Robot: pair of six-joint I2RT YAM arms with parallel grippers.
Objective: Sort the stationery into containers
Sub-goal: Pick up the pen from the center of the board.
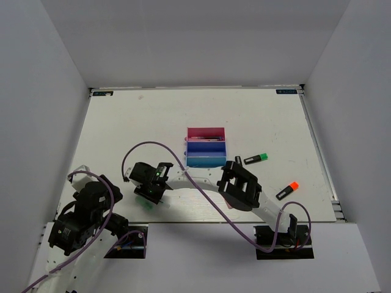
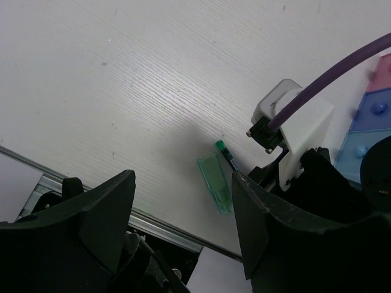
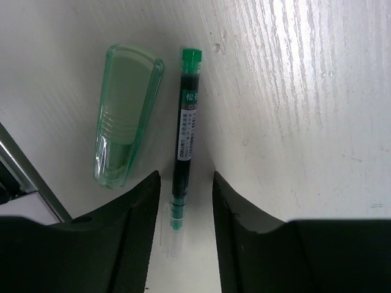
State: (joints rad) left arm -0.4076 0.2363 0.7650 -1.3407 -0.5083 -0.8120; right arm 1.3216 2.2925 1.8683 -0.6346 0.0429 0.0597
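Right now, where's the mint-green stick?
Right wrist view: the mint-green stick lies flat on the table, just left of the green-capped pen the right pincer straddles, near the front edge.

Bright even light, soft shadows

We see a white bench (image 1: 153, 122) with thin grain lines, a pink tray (image 1: 206, 132), a dark blue tray (image 1: 206, 147), a light blue tray (image 1: 206, 161), a mint green stick (image 3: 125, 113) and a dark pen (image 3: 186, 134).
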